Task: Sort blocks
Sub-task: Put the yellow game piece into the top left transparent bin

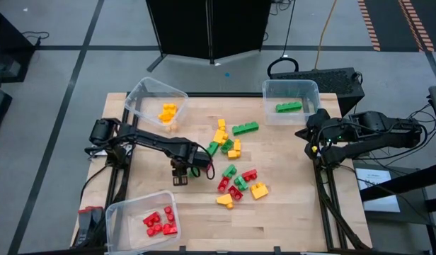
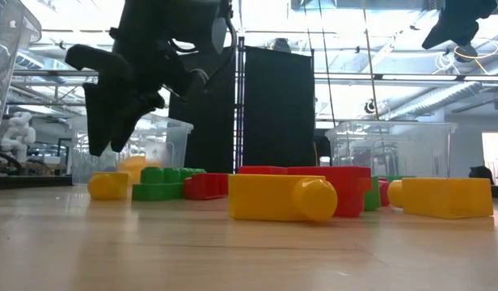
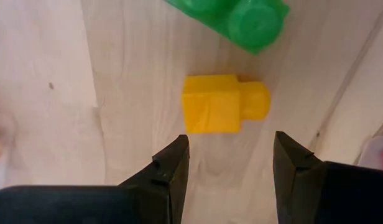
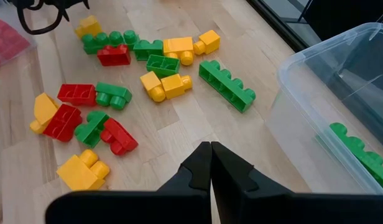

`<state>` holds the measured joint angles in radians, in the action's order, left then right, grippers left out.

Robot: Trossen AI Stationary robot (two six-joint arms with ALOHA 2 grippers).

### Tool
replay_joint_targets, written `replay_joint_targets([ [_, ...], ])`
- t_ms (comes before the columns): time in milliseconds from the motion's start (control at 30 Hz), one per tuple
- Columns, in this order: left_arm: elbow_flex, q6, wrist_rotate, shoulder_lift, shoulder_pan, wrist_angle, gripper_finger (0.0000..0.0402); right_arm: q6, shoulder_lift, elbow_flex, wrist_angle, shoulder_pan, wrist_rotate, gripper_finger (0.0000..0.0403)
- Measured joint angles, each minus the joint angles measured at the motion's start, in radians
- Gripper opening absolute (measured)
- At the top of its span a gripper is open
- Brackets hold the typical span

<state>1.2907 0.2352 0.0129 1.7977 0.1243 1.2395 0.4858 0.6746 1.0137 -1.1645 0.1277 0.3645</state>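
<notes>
**Worktop inventory: loose blocks, three bins, two arms**

1. Left tool (image 1: 180, 177): hangs over the wooden worktop (image 1: 289, 212), at the near-left edge of the loose pile. Fingers (image 3: 173, 165) apart, nothing between them. Its wrist view shows a small yellow block (image 3: 224, 104) lying on the wood just ahead of the gap, untouched, with a green block (image 3: 241, 15) beyond it, cut off by the frame edge. In the low view the tool is a dark silhouette clear of the surface; the fingertips cannot be told apart there.

2. Right tool (image 4: 210, 155): raised at the right edge of the worktop, near the bin with green; fingers pressed together, empty. From overhead its fingers are visible, pointing left out from the arm.

3. Loose blocks (image 1: 236, 166): red, yellow and green, scattered mid-worktop, several touching or overlapping (an exact count is not possible, some hide others).

4. Far-left clear bin (image 1: 136, 95): yellow blocks (image 1: 168, 112) inside, clumped; the number is unclear.

5. Far-right clear bin (image 1: 269, 88): one long green block (image 1: 289, 107) visible; the right wrist view cuts off most of this bin.

6. Near-left clear bin (image 1: 115, 212): red blocks (image 1: 160, 222) in a cluster.

7. Low view: a yellow block (image 2: 281, 198) lies nearest, masking part of the red one (image 2: 346, 182) behind it.
</notes>
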Motion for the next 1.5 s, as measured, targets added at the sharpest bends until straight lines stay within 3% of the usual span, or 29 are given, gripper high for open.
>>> replay_joint_targets([
  [267, 0.0, 0.037, -0.009, -0.012, 0.021, -0.003, 0.013, -0.003, 0.0, 0.0, 0.0, 0.0, 0.0, 0.0006],
  [433, 0.0, 0.144, -0.099, -0.103, 0.029, -0.064, 0.0137, -0.004, 0.0, 0.0, 0.0, 0.0, 0.0, 0.0006],
  [567, -0.01, 0.274, -0.192, -0.223, 0.029, -0.107, 0.0166, -0.015, 0.0, 0.0, 0.0, 0.0, 0.004, 0.0006],
  [800, -0.098, 0.411, -0.212, -0.377, 0.028, -0.115, 0.0243, -0.038, 0.0, 0.0, 0.0, 0.0, 0.005, 0.0006],
  [1033, -0.136, 0.358, -0.212, -0.302, 0.052, -0.201, 0.0295, -0.038, 0.0, 0.0, 0.0, 0.0, 0.004, 0.0006],
  [1300, -0.137, 0.176, -0.211, -0.182, 0.103, -0.212, 0.0297, -0.037, 0.0, 0.0, 0.0, 0.0, 0.004, 0.0006],
  [1500, -0.171, 0.152, -0.221, -0.158, 0.103, -0.279, 0.0297, -0.035, 0.0, 0.0, 0.0, 0.0, 0.005, 0.0006],
])
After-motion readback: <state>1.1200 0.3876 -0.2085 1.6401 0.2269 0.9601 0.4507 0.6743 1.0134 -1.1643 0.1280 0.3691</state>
